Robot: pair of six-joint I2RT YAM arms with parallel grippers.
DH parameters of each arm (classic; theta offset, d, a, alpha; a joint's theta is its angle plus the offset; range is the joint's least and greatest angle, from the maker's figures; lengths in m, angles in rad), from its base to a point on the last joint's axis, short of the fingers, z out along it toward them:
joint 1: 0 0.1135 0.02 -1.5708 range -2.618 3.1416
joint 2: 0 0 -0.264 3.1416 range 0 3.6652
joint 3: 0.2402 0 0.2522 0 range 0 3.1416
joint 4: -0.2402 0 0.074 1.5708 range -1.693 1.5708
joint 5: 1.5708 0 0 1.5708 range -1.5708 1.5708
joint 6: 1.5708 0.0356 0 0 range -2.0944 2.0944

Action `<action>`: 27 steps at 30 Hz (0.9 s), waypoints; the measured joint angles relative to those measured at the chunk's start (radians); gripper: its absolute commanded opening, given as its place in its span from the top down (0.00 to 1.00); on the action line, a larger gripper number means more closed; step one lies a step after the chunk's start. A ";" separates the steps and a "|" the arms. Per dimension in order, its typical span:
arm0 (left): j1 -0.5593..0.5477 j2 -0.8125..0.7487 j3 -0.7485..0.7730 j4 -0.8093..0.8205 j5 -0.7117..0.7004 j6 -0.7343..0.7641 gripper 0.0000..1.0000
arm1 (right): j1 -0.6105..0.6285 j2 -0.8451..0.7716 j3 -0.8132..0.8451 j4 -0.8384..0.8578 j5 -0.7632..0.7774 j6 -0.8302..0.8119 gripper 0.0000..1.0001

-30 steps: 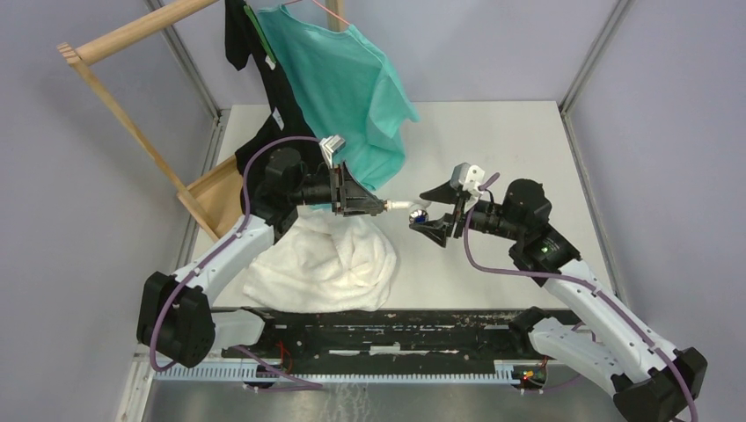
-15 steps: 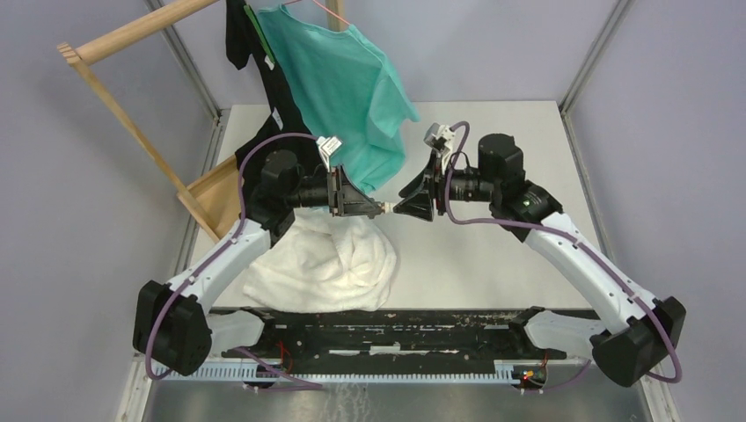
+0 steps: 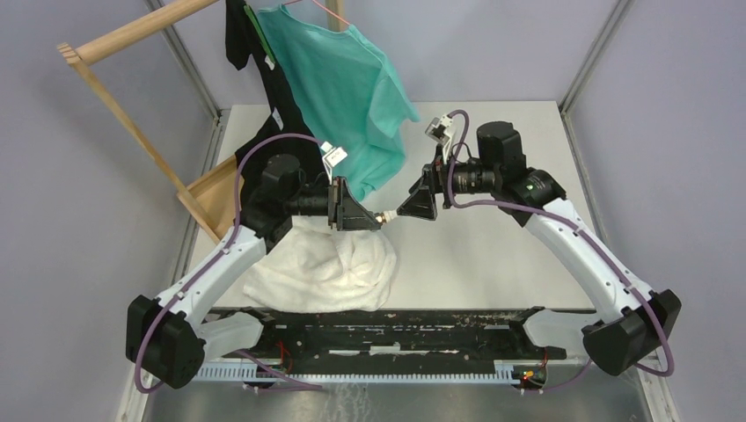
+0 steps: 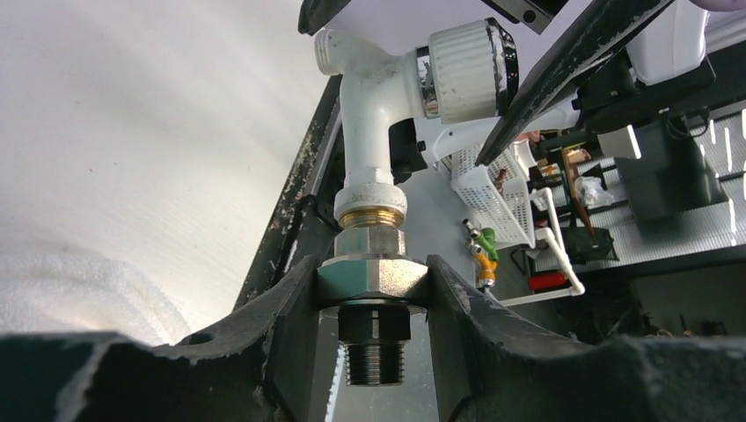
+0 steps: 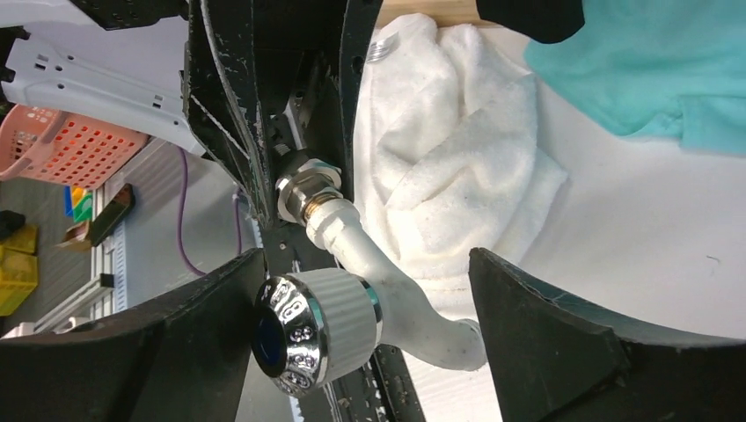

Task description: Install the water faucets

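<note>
- Left end effector (image 3: 374,216), top view: it sits mid-frame, above the edge of the white towel (image 3: 317,264) on the bench (image 3: 493,255), tip to tip with my right end effector (image 3: 410,206). The water faucet (image 3: 387,214) is the small pale piece between them, held in the air. It is too small here to read its joints.
- Left wrist view: my left jaws are partly closed and clamped on the flats of the silver fitting (image 4: 372,280), low in the middle of the frame. The white spout (image 4: 368,132) rises from it and bends right to a ribbed white knob (image 4: 466,69) with a chrome rim. A brass band shows between the spout's collar and the fitting. I judge the two are threaded together, though perhaps not fully home. The fitting's dark threaded tail hangs free below, mated to nothing.
- Right wrist view: my right jaws stand wide, one on each side of the spout and knob, clamping nothing. Whether one finger brushes the chrome rim I cannot tell. The knob, at lower left, shows a blue centre.
- Left to do, as I judge it: regrip the spout, finish tightening it, then mount the free tail.
</note>
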 measured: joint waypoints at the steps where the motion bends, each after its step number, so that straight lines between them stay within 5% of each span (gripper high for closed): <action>1: -0.003 0.000 0.008 -0.012 0.002 0.014 0.97 | 0.000 -0.010 0.000 -0.003 0.010 -0.001 0.09; 11: -0.011 0.000 0.018 -0.035 0.062 0.039 0.97 | -0.017 -0.185 -0.048 0.038 0.115 -0.041 0.07; 27: -0.021 0.062 0.132 -0.089 0.185 0.093 0.97 | -0.017 -0.576 -0.293 0.109 0.031 -0.259 0.04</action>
